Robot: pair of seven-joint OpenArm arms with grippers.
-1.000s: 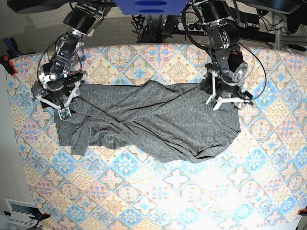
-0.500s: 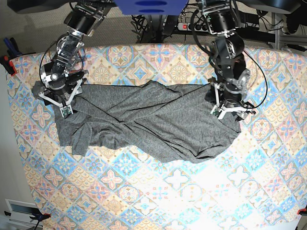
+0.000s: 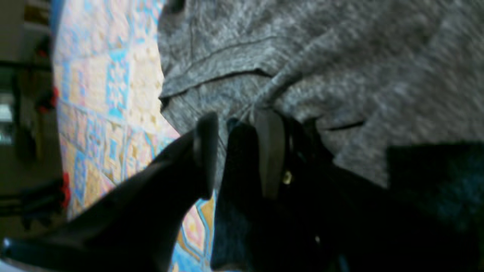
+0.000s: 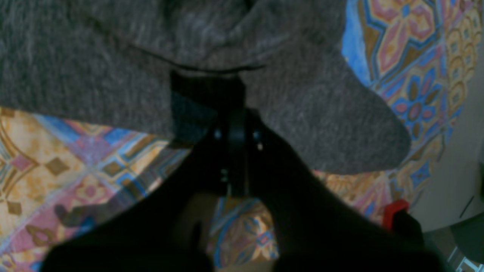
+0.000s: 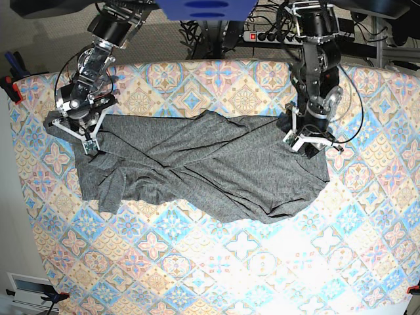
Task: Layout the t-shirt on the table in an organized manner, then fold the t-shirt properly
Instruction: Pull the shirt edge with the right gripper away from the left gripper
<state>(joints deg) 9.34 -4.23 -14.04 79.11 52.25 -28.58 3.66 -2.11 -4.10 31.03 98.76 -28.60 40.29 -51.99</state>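
The heathered dark-grey jersey t-shirt (image 5: 203,167) lies crumpled on the pastel tile-patterned table (image 5: 249,262), its long axis running left to right. The right gripper (image 4: 236,124) pinches its far-left edge, jaws clenched; the left gripper (image 3: 230,151) nips cloth at its far-right edge.

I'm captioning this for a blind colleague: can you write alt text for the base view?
A crumpled dark-grey t-shirt lies across a pastel tile-patterned table, seen from above. Two robot arms reach down to its far edge, the right hand at one end, the left hand at the other.
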